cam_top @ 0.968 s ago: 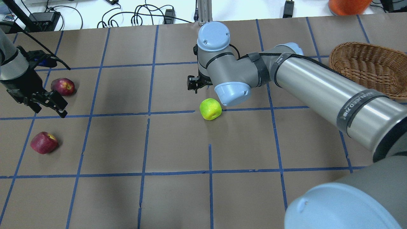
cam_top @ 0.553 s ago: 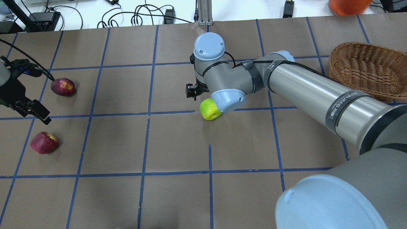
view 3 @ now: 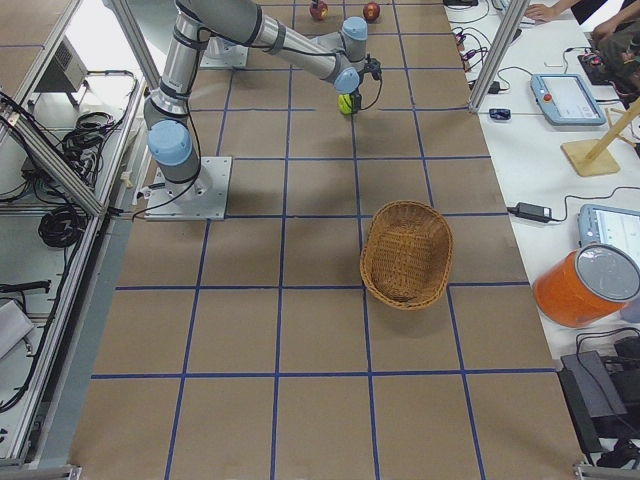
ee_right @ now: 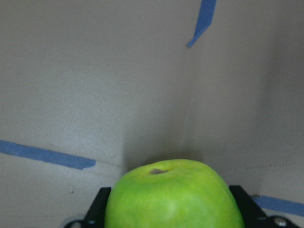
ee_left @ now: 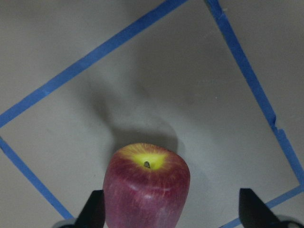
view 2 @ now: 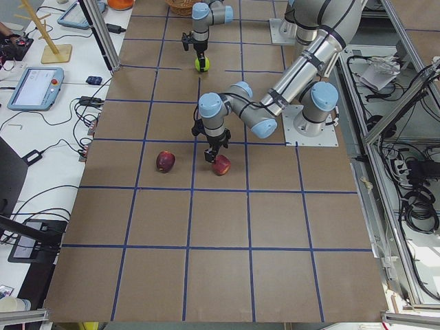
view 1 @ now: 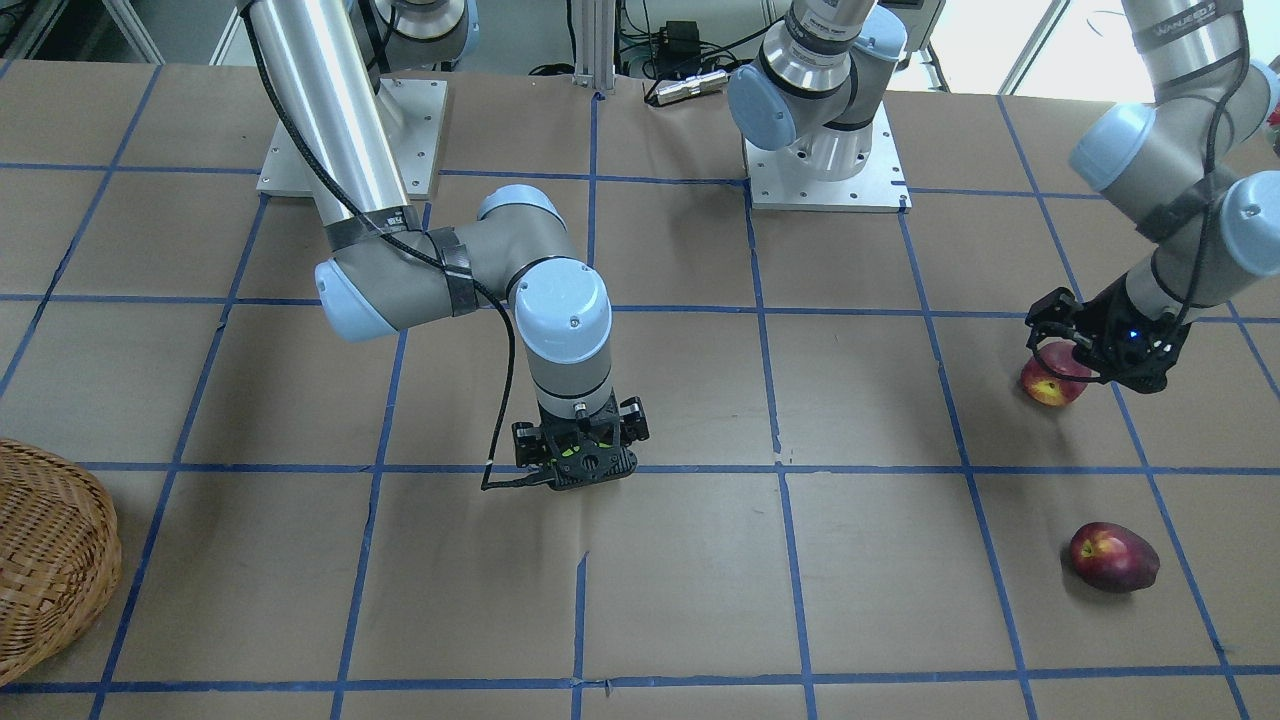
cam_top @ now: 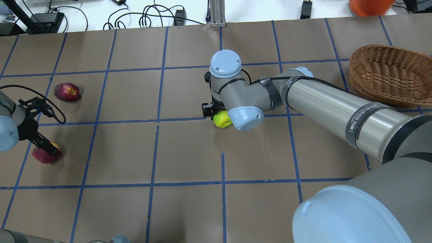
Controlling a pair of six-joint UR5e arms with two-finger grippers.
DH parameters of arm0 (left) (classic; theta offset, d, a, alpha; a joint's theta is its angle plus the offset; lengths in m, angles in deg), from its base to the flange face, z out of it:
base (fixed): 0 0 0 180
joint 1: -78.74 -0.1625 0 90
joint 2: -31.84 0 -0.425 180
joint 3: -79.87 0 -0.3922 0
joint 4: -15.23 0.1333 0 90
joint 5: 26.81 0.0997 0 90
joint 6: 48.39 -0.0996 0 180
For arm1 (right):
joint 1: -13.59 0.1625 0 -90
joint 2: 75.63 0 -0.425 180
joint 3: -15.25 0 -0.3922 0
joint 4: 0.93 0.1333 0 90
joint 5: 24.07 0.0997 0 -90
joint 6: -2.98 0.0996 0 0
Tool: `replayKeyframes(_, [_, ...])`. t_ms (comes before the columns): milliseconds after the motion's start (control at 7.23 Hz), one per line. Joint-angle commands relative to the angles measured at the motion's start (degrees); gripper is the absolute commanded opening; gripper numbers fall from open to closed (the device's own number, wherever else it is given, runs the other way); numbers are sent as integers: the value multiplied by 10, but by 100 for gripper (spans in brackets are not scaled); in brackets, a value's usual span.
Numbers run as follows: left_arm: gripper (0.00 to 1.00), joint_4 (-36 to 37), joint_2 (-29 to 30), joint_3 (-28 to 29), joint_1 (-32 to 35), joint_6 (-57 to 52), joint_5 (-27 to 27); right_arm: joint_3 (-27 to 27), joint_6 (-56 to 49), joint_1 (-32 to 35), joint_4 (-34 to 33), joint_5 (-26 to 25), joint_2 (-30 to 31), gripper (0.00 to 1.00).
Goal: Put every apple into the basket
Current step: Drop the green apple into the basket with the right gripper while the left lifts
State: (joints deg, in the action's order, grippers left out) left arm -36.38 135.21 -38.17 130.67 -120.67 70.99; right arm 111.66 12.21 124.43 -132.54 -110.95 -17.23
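Observation:
The yellow-green apple (ee_right: 173, 199) lies on the brown paper at mid table. My right gripper (cam_top: 216, 116) is down over it, open, with a finger (ee_right: 99, 208) close on each side. It hides the apple in the front view (view 1: 580, 468). One red apple (ee_left: 146, 190) sits between the open fingers of my left gripper (cam_top: 45, 146), nearer one finger (ee_left: 95, 209); it also shows in the front view (view 1: 1050, 385). The other red apple (cam_top: 66, 91) lies free farther out. The wicker basket (cam_top: 388, 74) stands at the far right and holds no apples.
An orange container (cam_top: 369, 6) and cables lie beyond the table's far edge. The arms' base plates (view 1: 825, 160) are bolted on the robot's side. My right arm's long link (cam_top: 337, 104) stretches between the green apple and the basket.
My right gripper has come down around the green apple. My left gripper has moved from beside the far red apple to the near one and lowered over it.

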Motion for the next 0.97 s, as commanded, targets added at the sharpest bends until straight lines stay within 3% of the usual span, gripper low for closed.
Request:
replayKeyframes(0, [100, 41, 20, -16, -7, -17, 14, -43, -2, -42, 81, 38, 43, 0])
replayKeyframes(138, [100, 45, 27, -17, -7, -18, 15, -66, -10, -91, 157, 24, 84, 0])
replayKeyframes(277, [100, 58, 33, -16, -7, -18, 16, -74, -47, -168, 180, 2, 118, 0])
replayKeyframes(553, [100, 66, 34, -8, -8, -16, 16, -81, -271, -341, 206, -1, 140, 0])
replayKeyframes(830, [100, 72, 36, -4, -9, -17, 16, -105, -470, -500, 200, 3, 106, 0])
